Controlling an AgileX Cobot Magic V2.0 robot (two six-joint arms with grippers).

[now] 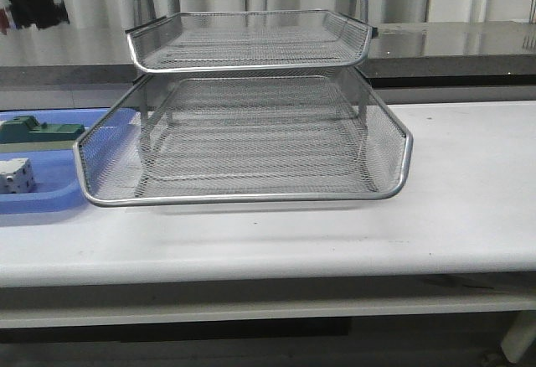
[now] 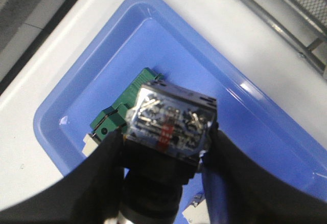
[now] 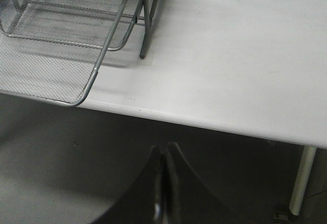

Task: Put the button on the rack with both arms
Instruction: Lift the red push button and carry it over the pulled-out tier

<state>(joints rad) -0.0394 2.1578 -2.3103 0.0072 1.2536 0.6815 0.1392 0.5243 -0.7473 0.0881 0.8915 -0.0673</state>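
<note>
- In my left wrist view the left gripper (image 2: 166, 150) is clamped on the button (image 2: 171, 121), low in the middle of the frame, hanging over the blue tray (image 2: 265, 127).
- A green block (image 2: 130, 98) lies in that tray, just behind the button.
- Front view: the rack (image 1: 243, 132) fills the centre, middle tray pulled forward.
- A white cube (image 1: 17, 176) sits at the left edge.
- Right gripper (image 3: 162, 183): fingers pressed together, holding nothing, bottom centre, off the table (image 3: 245, 55) edge.

Left end effector (image 2: 166, 147) clamped on the button (image 2: 168, 124), held aloft. Right end effector (image 3: 162, 183) closed, fingers pressed together, hanging beyond the bench (image 3: 230, 55) edge.
</note>
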